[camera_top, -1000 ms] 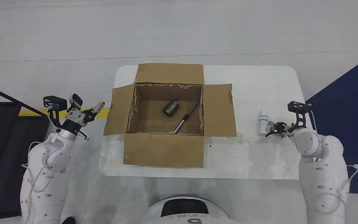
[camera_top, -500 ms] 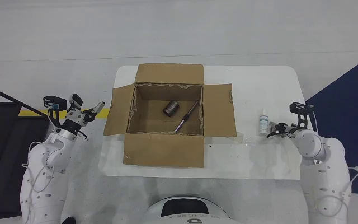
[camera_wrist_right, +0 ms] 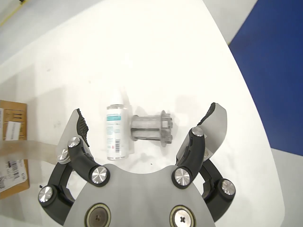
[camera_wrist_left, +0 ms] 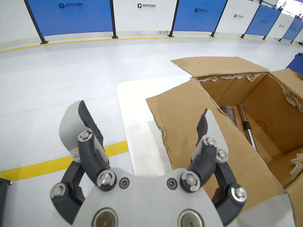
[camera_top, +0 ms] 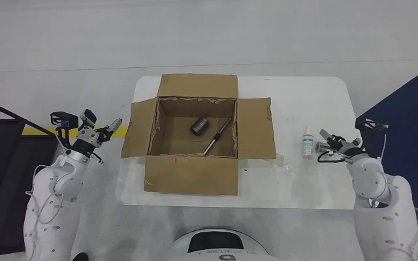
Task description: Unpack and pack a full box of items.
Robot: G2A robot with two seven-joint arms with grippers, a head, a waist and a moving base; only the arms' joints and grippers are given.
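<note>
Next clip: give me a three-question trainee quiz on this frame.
1. True or false: the bottle is inside the box.
2. How many items are in the box?
3. The right tool is: A) open, B) shut on the bottle, C) shut and empty.

Key: 1 false, it lies on the table. 2 two, a cylinder and a rod. 3 A.

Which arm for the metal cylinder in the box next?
Left, probably: left gripper open beside the box, with the metal cylinder off to its right; right gripper is open by the bottle, farther off.
</note>
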